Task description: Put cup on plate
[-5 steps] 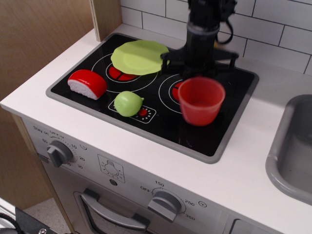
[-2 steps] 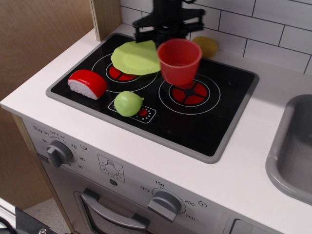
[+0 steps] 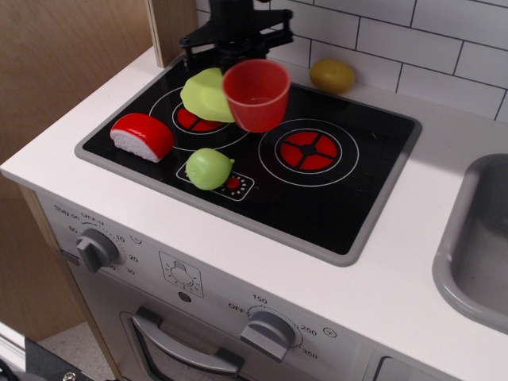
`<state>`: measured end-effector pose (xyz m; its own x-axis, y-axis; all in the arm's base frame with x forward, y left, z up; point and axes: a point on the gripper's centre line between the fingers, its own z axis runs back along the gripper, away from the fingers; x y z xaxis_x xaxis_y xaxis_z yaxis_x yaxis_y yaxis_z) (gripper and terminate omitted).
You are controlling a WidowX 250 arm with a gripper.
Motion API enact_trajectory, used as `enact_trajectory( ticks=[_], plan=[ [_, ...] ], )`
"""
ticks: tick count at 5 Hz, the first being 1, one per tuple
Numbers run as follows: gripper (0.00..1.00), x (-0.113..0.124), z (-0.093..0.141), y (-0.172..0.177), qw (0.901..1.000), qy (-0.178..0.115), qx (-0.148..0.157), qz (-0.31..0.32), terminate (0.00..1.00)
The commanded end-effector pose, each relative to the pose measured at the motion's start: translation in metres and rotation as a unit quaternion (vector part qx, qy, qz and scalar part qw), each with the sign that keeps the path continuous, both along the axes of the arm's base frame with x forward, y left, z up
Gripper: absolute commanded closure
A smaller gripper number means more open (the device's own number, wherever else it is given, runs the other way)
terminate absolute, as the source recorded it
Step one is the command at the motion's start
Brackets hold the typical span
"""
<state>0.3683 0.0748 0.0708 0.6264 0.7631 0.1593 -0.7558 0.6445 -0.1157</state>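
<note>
The red cup hangs upright in the air, held at its far rim by my gripper, which is shut on it. The cup is above the right part of the lime-green plate, which lies on the back left burner of the toy stove. The cup covers part of the plate. My gripper's fingers are mostly hidden behind the cup and the black arm.
A red-and-white domed toy lies at the stove's left edge. A small green ball sits at the front of the stove. A yellow round toy rests by the tiled wall. A grey sink is at the right.
My gripper has carried the cup from over the front right burner up and leftwards; it now hangs over the plate's right side. The yellow toy has come into view.
</note>
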Motion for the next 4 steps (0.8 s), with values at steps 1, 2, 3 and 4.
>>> enact_trajectory(
  ticks=[1, 2, 3, 4],
  plan=[
    [1.00, 0.016, 0.035, 0.034, 0.9968, -0.056, 0.003, 0.057, 0.00],
    [1.00, 0.022, 0.032, 0.037, 0.9942, -0.056, -0.001, 0.092, 0.00],
    [1.00, 0.023, 0.025, 0.041, 0.9901, -0.050, 0.000, 0.131, 0.00],
    [1.00, 0.023, 0.015, 0.041, 0.9892, -0.038, 0.001, 0.142, 0.00]
  ],
)
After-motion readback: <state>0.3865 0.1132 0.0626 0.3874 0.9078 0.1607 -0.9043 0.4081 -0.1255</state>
